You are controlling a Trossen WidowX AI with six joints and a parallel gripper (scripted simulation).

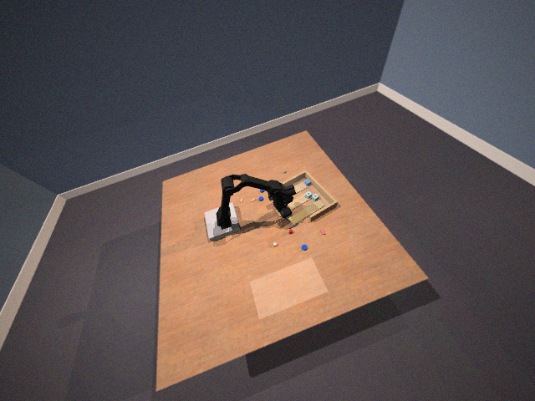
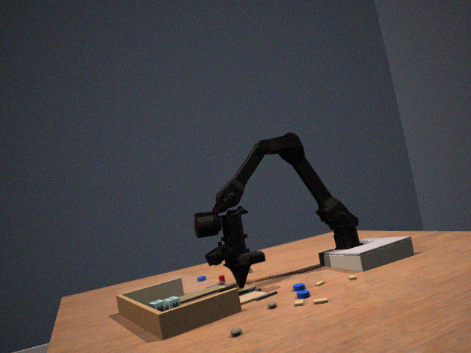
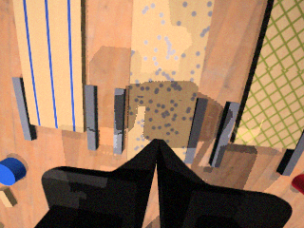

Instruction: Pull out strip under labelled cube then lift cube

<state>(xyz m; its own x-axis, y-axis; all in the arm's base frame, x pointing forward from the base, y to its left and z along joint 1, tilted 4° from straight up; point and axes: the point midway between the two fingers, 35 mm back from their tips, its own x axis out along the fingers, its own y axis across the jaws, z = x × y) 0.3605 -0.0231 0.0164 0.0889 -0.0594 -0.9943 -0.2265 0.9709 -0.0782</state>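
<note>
My gripper (image 2: 241,284) (image 3: 158,143) is shut and empty. Its fingertips are low over the near end of the speckled strip (image 3: 166,28), just outside the open side of the wooden tray (image 1: 324,211) (image 2: 201,313). A blue-striped strip (image 3: 57,71) lies to its left and a green cross-hatched strip (image 3: 280,71) to its right in the wrist view. Two pale cyan cubes (image 1: 308,195) (image 1: 315,197) (image 2: 156,304) (image 2: 172,302) stand close together in the tray, with dark letters on their sides. A bluer cube (image 1: 308,183) is farther back. Which strip bears which cube is unclear.
Dark rails (image 3: 91,119) (image 3: 222,135) flank the strip ends. Outside the tray are a red cylinder (image 1: 290,230) (image 2: 221,278), blue discs (image 1: 303,247) (image 2: 303,294) (image 3: 11,171), a white cube (image 1: 274,244), pebbles (image 2: 235,332) (image 2: 271,304), tan blocks (image 2: 320,301) and a pale rectangle (image 1: 288,288).
</note>
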